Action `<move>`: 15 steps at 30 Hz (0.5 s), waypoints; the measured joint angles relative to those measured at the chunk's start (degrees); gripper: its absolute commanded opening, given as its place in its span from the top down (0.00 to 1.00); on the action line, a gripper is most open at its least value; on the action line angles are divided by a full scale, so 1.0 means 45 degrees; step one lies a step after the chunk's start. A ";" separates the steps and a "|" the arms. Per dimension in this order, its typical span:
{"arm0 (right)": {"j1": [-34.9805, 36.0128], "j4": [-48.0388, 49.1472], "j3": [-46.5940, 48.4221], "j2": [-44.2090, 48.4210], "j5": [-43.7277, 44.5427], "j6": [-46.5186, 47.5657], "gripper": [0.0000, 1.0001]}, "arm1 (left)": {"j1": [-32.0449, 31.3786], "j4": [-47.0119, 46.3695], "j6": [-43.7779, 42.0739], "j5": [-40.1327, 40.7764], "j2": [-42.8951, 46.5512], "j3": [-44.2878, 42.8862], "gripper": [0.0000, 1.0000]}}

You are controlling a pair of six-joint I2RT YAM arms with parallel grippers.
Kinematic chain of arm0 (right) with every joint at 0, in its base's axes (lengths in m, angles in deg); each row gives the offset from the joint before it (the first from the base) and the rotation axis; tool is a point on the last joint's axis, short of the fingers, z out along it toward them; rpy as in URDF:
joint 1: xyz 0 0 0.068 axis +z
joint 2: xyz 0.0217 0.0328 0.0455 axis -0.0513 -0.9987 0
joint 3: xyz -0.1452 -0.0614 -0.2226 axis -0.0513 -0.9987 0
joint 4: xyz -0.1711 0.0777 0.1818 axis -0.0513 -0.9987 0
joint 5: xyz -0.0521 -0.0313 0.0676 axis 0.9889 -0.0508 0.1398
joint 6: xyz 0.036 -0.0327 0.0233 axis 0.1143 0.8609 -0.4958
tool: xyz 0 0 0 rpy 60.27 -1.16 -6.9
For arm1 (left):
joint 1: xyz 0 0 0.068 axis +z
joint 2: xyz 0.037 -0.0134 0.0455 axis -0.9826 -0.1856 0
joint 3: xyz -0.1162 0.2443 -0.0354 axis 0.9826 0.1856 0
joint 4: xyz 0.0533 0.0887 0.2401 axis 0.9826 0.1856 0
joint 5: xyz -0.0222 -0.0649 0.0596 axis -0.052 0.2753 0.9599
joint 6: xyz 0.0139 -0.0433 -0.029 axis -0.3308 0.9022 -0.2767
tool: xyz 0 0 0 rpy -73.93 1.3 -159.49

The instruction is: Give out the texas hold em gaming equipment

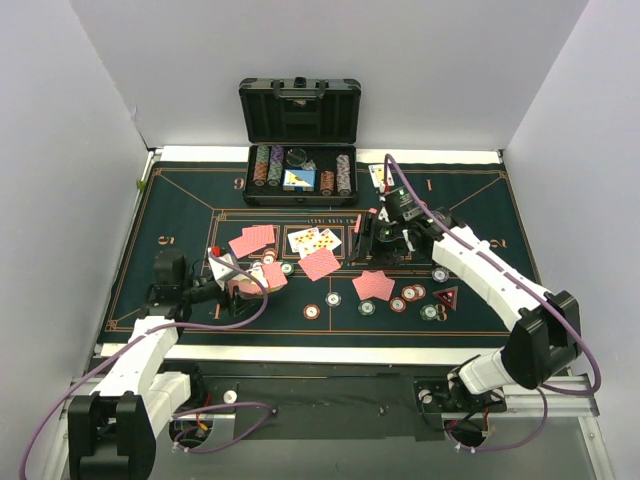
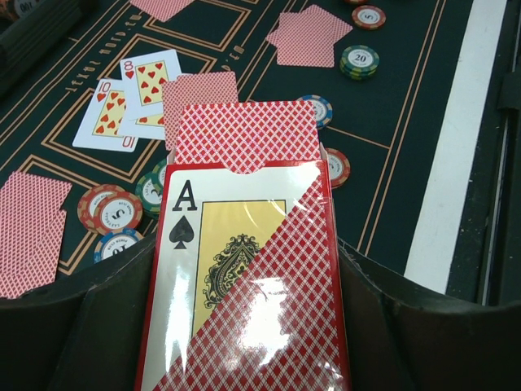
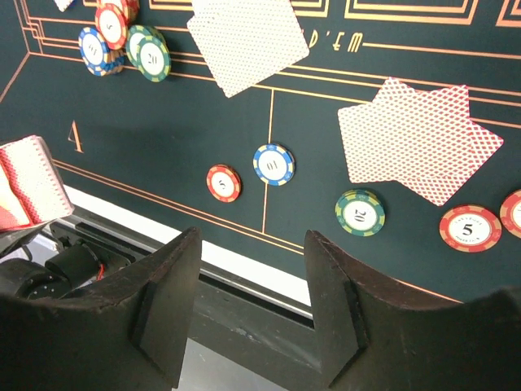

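My left gripper [image 1: 238,282] is shut on a red card box [image 2: 244,269] with an ace of spades on its front; red-backed cards [image 2: 244,134] stick out of its open top. The box also shows in the right wrist view [image 3: 32,183]. My right gripper [image 3: 252,252] is open and empty, held above the middle of the felt. Face-up heart cards [image 1: 315,240] lie mid-table. Red-backed cards [image 1: 373,285] lie in several small groups. Loose chips [image 1: 398,303] and a dark red triangular marker [image 1: 446,296] lie along the near side.
A black case [image 1: 300,112] stands open at the far edge, with racked chip rows [image 1: 268,166] in its tray. In the right wrist view, a red chip [image 3: 223,182], a blue chip [image 3: 273,164] and a green 20 chip [image 3: 360,212] lie below the jaws. The table's white border [image 1: 300,352] runs along the front.
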 measured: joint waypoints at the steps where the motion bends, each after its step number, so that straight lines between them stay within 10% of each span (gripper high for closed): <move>1: -0.0063 0.0019 -0.0015 0.0092 0.0000 -0.0005 0.51 | 0.0000 -0.0155 -0.0039 0.0063 -0.0102 0.0049 1.00; 15: -0.0588 0.0287 -0.0248 0.0646 -0.0102 -0.0287 0.50 | 0.0000 -0.0971 -0.0282 0.0607 -0.1719 0.0597 1.00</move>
